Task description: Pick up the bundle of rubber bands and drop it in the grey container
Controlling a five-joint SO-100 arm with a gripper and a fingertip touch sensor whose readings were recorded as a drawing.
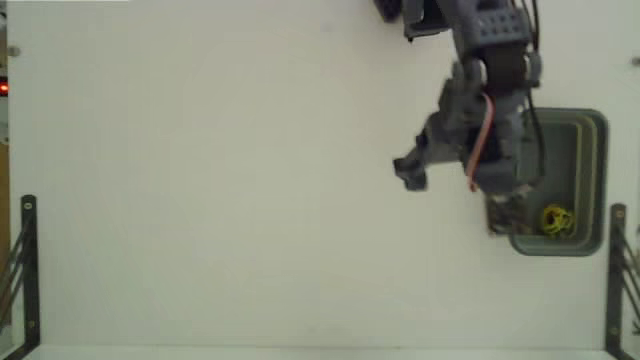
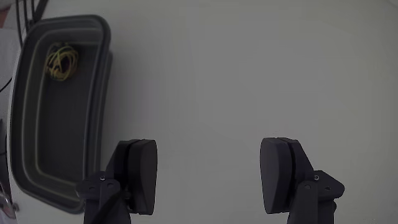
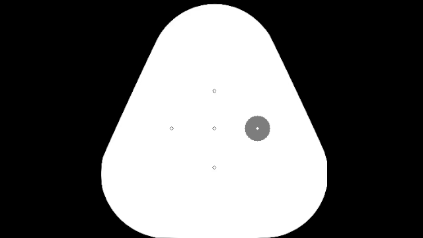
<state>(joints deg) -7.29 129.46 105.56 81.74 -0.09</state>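
Observation:
The grey container (image 1: 602, 180) sits at the right of the fixed view, partly covered by the arm. The bundle of rubber bands (image 1: 556, 220), mostly yellow, lies inside it near its lower end. The wrist view shows the container (image 2: 102, 74) at the left edge with the bundle of rubber bands (image 2: 62, 62) on its floor at the far end. My gripper (image 2: 211, 177) is open and holds nothing. Its two dark fingers (image 2: 140, 174) hang over bare white table beside the tub. In the fixed view the gripper (image 1: 455, 193) hangs just left of the container.
A white table (image 1: 220, 200) fills most of the fixed view. Black metal brackets stand at the lower left (image 1: 28, 270) and lower right (image 1: 617, 270) edges. A small red light (image 1: 4, 88) glows at the left edge.

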